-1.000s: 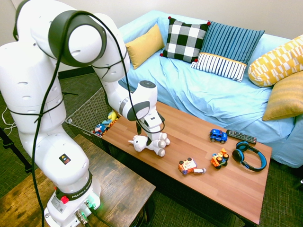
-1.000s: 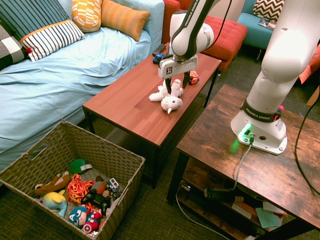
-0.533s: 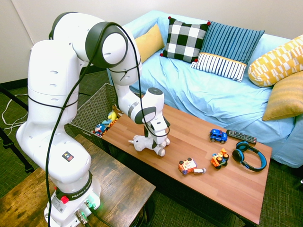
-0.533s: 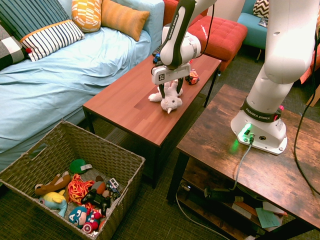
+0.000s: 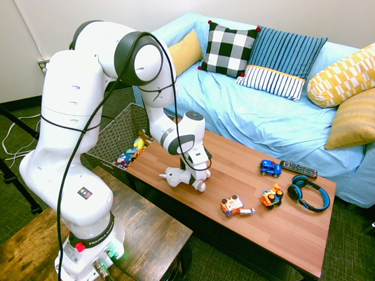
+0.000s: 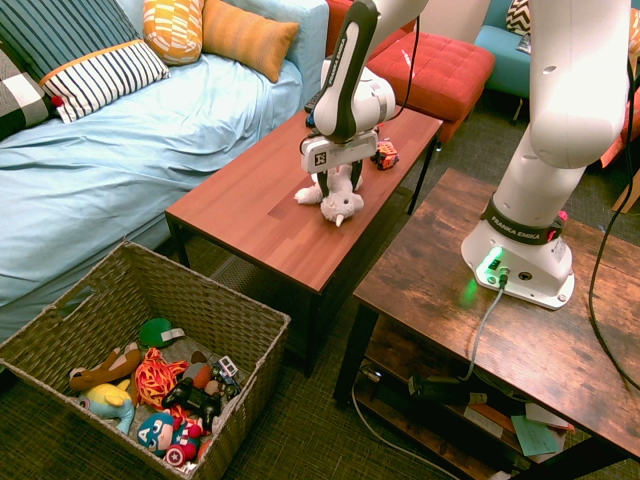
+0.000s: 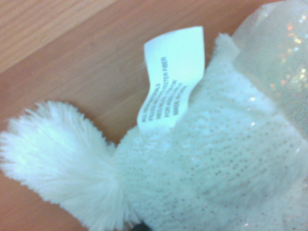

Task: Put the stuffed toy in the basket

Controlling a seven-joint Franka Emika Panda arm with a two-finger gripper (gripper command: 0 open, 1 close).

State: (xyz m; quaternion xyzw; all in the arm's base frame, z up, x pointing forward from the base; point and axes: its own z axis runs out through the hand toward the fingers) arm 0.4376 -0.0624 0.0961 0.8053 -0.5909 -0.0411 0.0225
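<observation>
Gripper (image 6: 336,186) down on the stuffed toy (image 6: 334,200), fingers straddling its body; whether they pinch it yet, cannot tell. Toy lies on the red-brown coffee table (image 6: 260,215), well in from its end. Wrist view: white fur, fluffy tail, sewn-in label (image 7: 171,77). Basket (image 6: 142,362) sits on the floor at the toy's 7 o'clock in the second exterior view, well apart, holding other toys.
</observation>
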